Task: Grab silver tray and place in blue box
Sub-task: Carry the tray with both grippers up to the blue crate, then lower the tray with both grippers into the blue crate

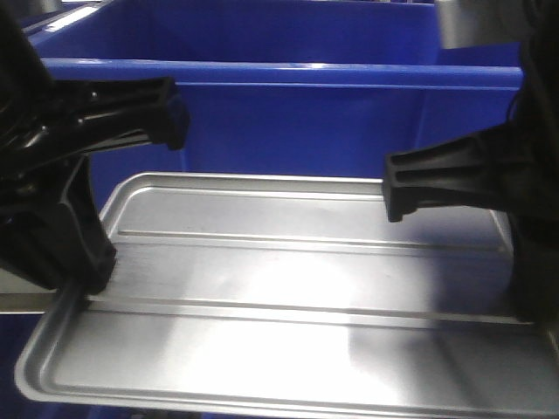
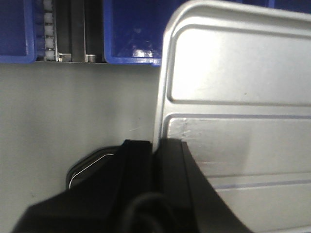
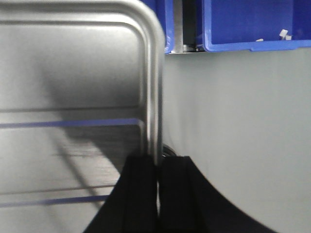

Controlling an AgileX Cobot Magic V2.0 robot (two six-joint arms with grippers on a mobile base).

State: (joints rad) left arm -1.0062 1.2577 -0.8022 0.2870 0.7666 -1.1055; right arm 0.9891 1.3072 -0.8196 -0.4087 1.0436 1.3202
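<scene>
Wrist views — left end effector point(image 2: 156, 143), right end effector point(image 3: 159, 158) clamp silver tray point(image 2: 233, 97).

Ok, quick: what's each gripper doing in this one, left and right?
Left gripper: closed on the tray's left rim.
Right gripper: closed on the tray's right rim.

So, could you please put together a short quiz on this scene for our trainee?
1. True or false: the silver tray already lies inside the blue box.
2. Which jaws are clamped on the tray's rim? A: left only. B: right only. C: both.
3. Fill in: the tray's centre panel shows ___ long ridges.
Key: 1 false; 2 C; 3 two.
</scene>
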